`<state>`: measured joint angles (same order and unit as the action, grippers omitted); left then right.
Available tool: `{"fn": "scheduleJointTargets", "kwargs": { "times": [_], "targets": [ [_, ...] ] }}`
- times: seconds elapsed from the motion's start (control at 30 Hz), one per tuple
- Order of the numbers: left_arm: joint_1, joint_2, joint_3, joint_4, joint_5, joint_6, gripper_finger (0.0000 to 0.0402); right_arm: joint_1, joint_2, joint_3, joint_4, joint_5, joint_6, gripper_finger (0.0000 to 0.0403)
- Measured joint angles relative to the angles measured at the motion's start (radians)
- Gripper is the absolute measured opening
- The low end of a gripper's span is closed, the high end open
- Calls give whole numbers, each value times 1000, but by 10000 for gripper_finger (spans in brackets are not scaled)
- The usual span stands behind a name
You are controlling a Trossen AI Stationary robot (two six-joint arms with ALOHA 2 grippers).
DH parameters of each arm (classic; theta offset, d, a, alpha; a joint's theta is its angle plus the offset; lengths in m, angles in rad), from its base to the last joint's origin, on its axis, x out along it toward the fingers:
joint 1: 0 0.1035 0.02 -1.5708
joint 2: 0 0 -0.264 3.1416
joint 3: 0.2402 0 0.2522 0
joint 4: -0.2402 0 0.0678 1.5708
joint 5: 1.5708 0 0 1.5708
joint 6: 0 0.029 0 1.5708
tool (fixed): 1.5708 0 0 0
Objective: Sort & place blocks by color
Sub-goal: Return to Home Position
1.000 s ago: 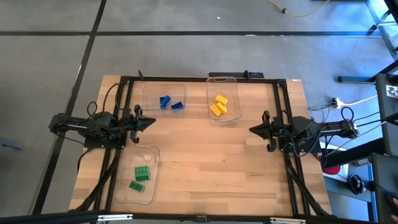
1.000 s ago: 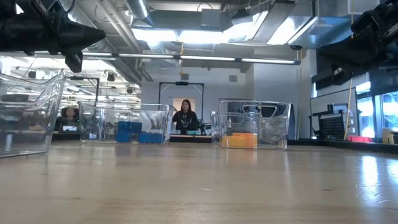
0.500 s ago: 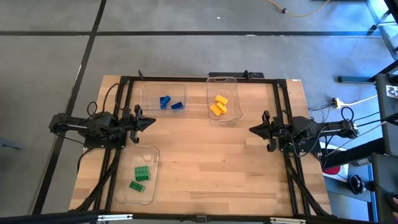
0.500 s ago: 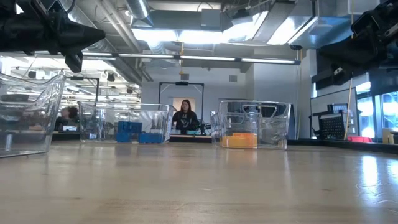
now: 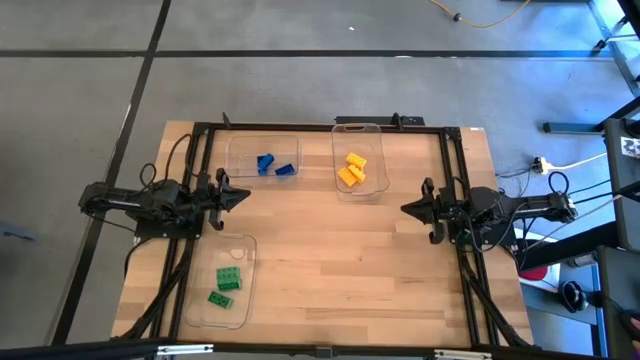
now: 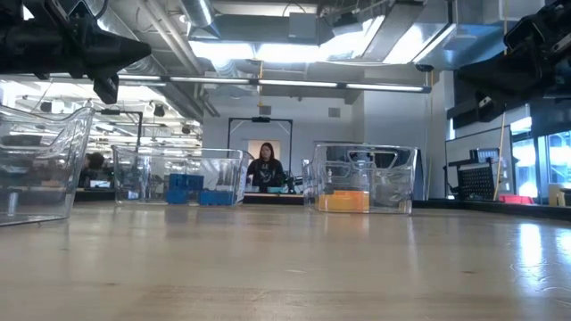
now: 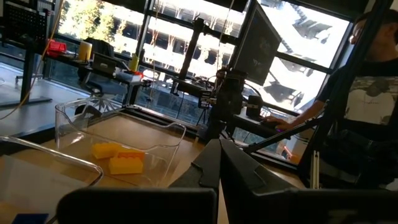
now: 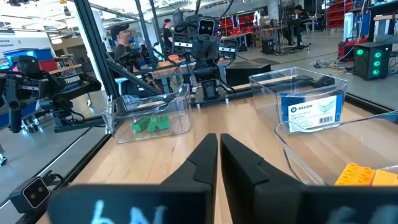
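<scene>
Both arms sit folded at opposite sides, left hand (image 5: pixel 243 197) and right hand (image 5: pixel 404 209) closed, facing each other.

Wooden bench (image 5: pixel 340 260): carries three clear trays. Rear-left tray (image 5: pixel 240 150) and rear-right tray (image 5: pixel 372 140) sit near each other along the rear edge. Front-left tray (image 5: pixel 240 245) sits well apart. Black frame (image 5: pixel 320 128) borders the bench. Person (image 6: pixel 265 166) stands in the room behind.

Overhead straight down, low level across the table (image 5: pixel 330 250), wrists inward (yellow blocks (image 5: pixel 351 169) in all four).
</scene>
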<state>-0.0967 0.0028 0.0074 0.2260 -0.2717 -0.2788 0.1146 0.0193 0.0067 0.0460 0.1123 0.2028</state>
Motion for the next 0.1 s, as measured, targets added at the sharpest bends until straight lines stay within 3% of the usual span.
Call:
{"fn": "scheduleJointTargets", "kwargs": {
  "times": [0.1],
  "targets": [
    [0,0,0,0,0,0,0,0,0,0,0,0,0,24]
  ]
}}
